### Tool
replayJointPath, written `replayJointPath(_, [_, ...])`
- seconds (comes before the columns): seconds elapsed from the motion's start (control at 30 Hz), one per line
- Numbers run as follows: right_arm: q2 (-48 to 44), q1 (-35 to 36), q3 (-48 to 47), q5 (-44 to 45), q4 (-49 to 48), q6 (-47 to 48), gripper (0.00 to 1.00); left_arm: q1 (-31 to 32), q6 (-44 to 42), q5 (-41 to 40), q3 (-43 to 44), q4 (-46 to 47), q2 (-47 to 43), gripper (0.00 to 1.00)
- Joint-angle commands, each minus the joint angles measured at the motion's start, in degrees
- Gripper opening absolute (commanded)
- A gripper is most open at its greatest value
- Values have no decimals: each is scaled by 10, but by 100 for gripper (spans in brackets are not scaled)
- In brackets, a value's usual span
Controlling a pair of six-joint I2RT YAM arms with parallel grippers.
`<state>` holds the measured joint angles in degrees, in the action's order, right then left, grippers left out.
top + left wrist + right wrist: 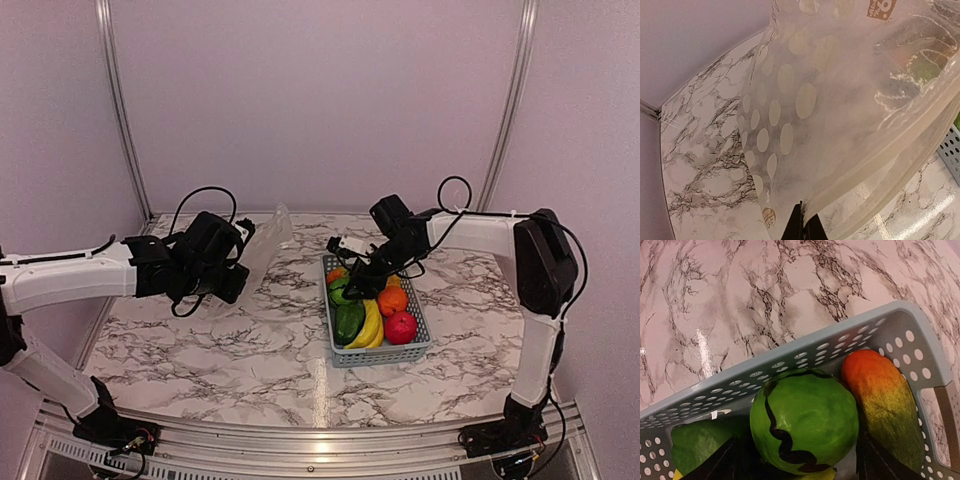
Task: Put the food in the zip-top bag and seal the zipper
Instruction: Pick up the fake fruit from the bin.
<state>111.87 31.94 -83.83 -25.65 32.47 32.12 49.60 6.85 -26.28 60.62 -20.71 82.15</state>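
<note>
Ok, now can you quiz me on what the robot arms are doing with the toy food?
1. True or false: the food is already inside the zip-top bag.
2. Which gripper pinches the zip-top bag? A left, B right.
3. Fill in: the right gripper has its fingers either side of a round ____ fruit.
Key: 1 false, it lies in the basket; 2 A, the left gripper; 3 green.

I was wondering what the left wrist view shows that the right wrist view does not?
Only the left wrist view shows the dotted zip-top bag, pinched in the left gripper. Only the right wrist view shows a striped green fruit and an orange-green piece, with the right gripper open astride the green one. Both show the marble table and a bit of the light-blue basket.
</note>
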Motion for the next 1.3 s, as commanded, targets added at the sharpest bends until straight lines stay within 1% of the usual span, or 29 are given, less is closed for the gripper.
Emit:
replayJointPath(0.0, [30, 14, -27, 21, 31, 15, 77, -1, 41, 26, -24, 10, -23, 0])
replayJointPath(0.13, [49, 20, -30, 22, 39, 21, 77, -1, 50, 29, -43, 25, -42, 0])
replayJointPath(0.17, [53, 20, -31, 22, 41, 21, 79, -1, 53, 30, -47, 27, -45, 0])
replayJointPath(0.23, [61, 20, -33, 21, 43, 20, 92, -1, 62, 34, -51, 29, -47, 0])
replayJointPath(0.27, [64, 20, -33, 20, 44, 19, 93, -1, 66, 37, -52, 31, -47, 0])
replayJointPath(0.3, [63, 20, -32, 19, 41, 17, 90, -1, 71, 42, -52, 32, -46, 0])
replayJointPath(0.33, [62, 20, -32, 20, 38, 16, 83, -1, 76, 47, -52, 35, -43, 0])
replayJointPath(0.43, [56, 19, -42, 22, 46, 13, 59, -1, 85, 61, -48, 44, -36, 0])
replayJointPath(0.47, [51, 19, -48, 23, 53, 14, 54, -1, 88, 62, -45, 46, -33, 0])
replayJointPath(0.5, [41, 19, -51, 22, 57, 12, 52, -1, 90, 64, -41, 47, -30, 0])
replayJointPath(0.6, [-3, 19, -53, 8, 69, 8, 49, -1, 96, 69, -26, 52, -15, 0])
replayJointPath(0.7, [-56, 20, -64, -31, 91, 5, 47, -1, 104, 76, -9, 58, -1, 0])
replayJointPath(0.8, [-100, 22, -73, -94, 103, 0, 46, -1, 120, 86, 6, 73, 9, 0])
replayJointPath(0.93, [-138, 32, -90, -200, 106, -17, 46, -1, 152, 97, 40, 94, 24, 0])
replayJointPath(1.07, [-150, 51, -131, -271, 97, -45, 47, -1, 180, 122, 106, 93, 45, 0])
replayJointPath(1.17, [-140, 73, -177, -287, 89, -66, 47, -1, 203, 156, 144, 92, 54, 0])
replayJointPath(1.27, [-123, 85, -219, -300, 69, -94, 47, 0, 223, 184, 161, 97, 48, 0])
